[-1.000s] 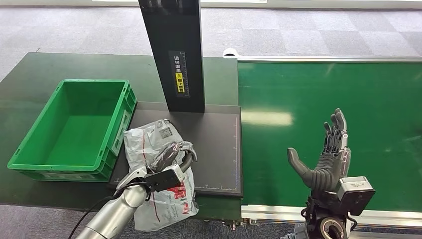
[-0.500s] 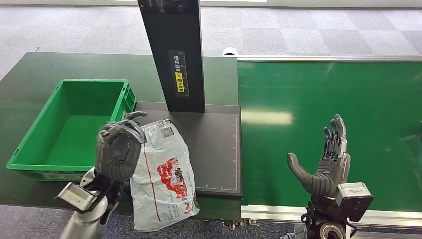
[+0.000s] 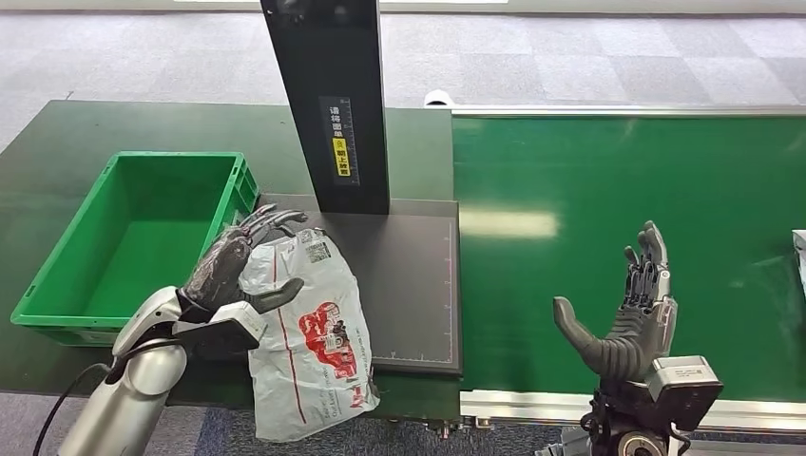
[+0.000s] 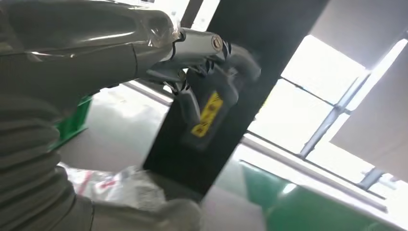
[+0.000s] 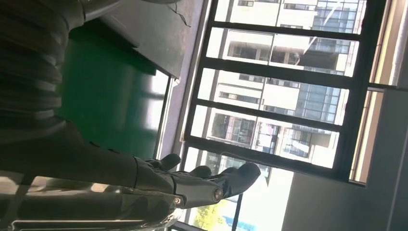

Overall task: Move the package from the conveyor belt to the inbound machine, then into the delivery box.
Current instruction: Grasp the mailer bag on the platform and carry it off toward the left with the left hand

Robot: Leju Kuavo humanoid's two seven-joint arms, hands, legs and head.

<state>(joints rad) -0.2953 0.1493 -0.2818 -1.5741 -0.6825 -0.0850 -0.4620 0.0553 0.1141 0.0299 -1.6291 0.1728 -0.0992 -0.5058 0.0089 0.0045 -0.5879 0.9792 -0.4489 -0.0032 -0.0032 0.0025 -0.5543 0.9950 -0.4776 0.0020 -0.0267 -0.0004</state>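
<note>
One green crate (image 3: 59,296) sits empty; both hands spread, holding nothing.

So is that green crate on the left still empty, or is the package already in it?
Empty. The head view shows the green crate's bare floor, while the package lies outside it on the dark scanner platform, with the left robot hand at its edge.

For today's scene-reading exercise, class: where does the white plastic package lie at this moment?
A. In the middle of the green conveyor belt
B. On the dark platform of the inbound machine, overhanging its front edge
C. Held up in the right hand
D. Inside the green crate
B: the white plastic package lies on the inbound machine's dark platform, its lower end hanging past the front edge, beside the green crate.
</note>
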